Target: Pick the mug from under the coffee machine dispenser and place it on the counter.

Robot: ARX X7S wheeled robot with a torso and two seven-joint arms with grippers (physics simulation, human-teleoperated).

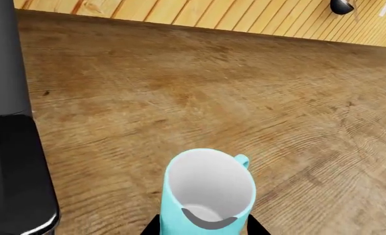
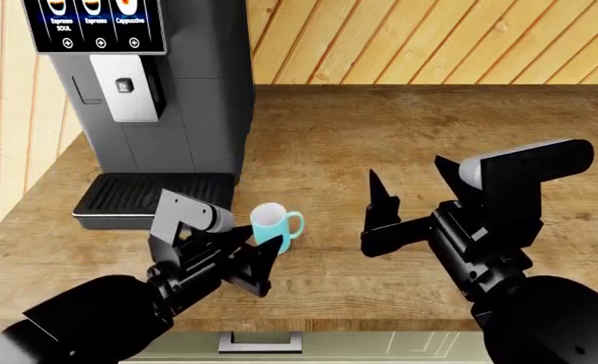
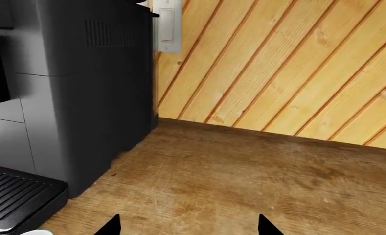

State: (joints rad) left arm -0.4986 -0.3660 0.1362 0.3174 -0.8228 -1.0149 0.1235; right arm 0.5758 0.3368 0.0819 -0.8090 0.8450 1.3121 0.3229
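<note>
Lower centre of the head frame: mug (image 2: 271, 224), upright, is held between left gripper (image 2: 261, 262) jaws, off the drip tray (image 2: 147, 199); right gripper (image 2: 405, 201) is spread wide, empty.

Two matte black arms, bulky rounded shoulder and elbow housings, blocky angular links. Light grey rounded cap on each wrist section. Left gripper (image 2: 254, 262): black flat wedge-shaped fingers tapering to points. Right gripper (image 2: 410, 182): same black pointed fingers on a black crossbar. No cables, screws or markings visible. Wrist views show only black finger tips.
</note>
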